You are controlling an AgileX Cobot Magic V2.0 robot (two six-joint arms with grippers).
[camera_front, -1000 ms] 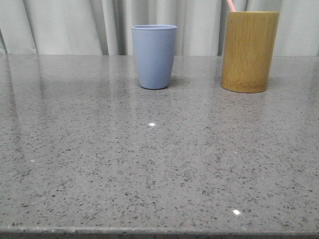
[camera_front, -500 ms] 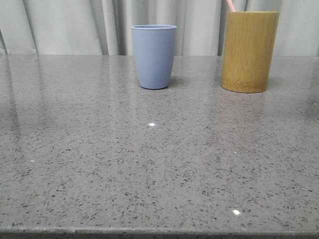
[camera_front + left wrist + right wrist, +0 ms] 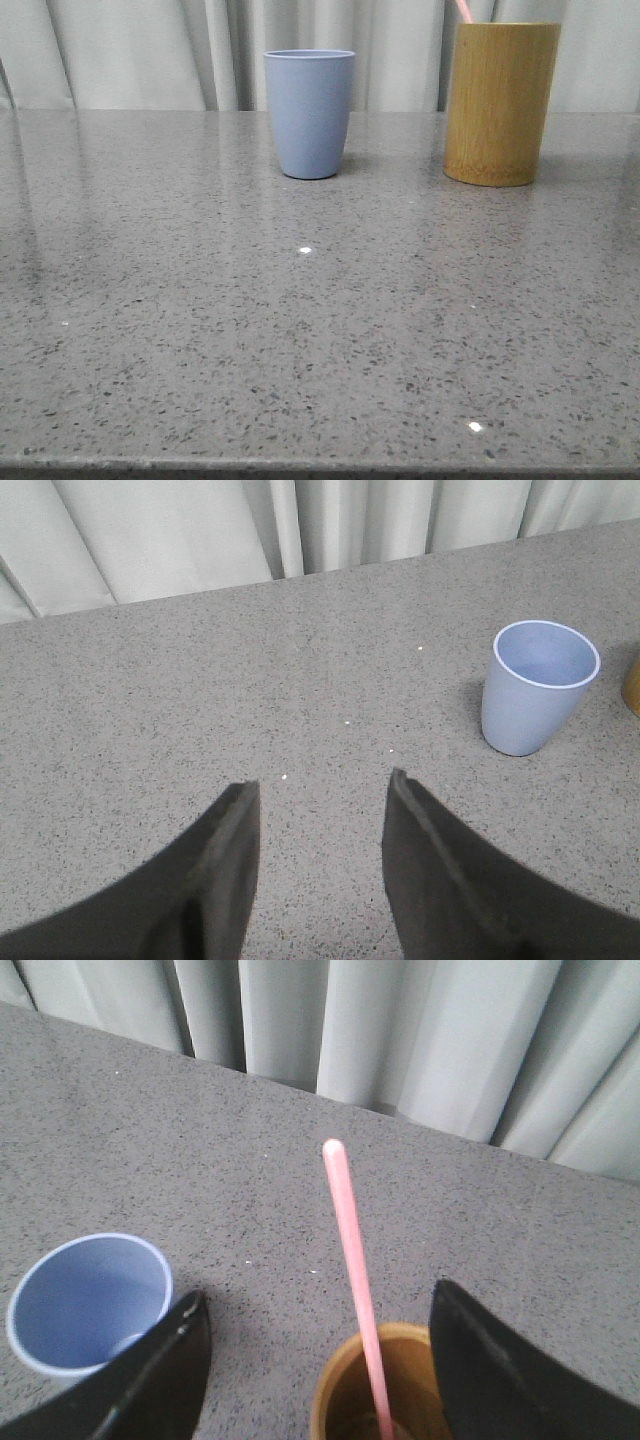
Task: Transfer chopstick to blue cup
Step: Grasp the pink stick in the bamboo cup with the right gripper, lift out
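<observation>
Nothing is shifting on the table (image 3: 320,340) between the earlier front pictures and this one: the blue cup (image 3: 309,113) is standing upright just where it was, and the bamboo holder (image 3: 500,103) is standing to the right of the blue cup, a clear gap between them, with the pink tip of the chopstick (image 3: 464,10) poking above its rim. From the left wrist, the left claw (image 3: 322,800) is hanging wide and empty over bare table, well short of the blue cup (image 3: 538,687), which is showing an empty interior. From the right wrist, the right claw (image 3: 318,1325) is spreading wide above the bamboo holder (image 3: 375,1385), its two fingers flanking the chopstick (image 3: 354,1270), which is leaning up out of the holder, untouched; the blue cup (image 3: 88,1302) is sitting just beside the holder. I judge the reach for the chopstick to be in hand. Next the right claw is needing to descend, centre on the shaft, pinch it, lift it clear and carry it over to the blue cup.
</observation>
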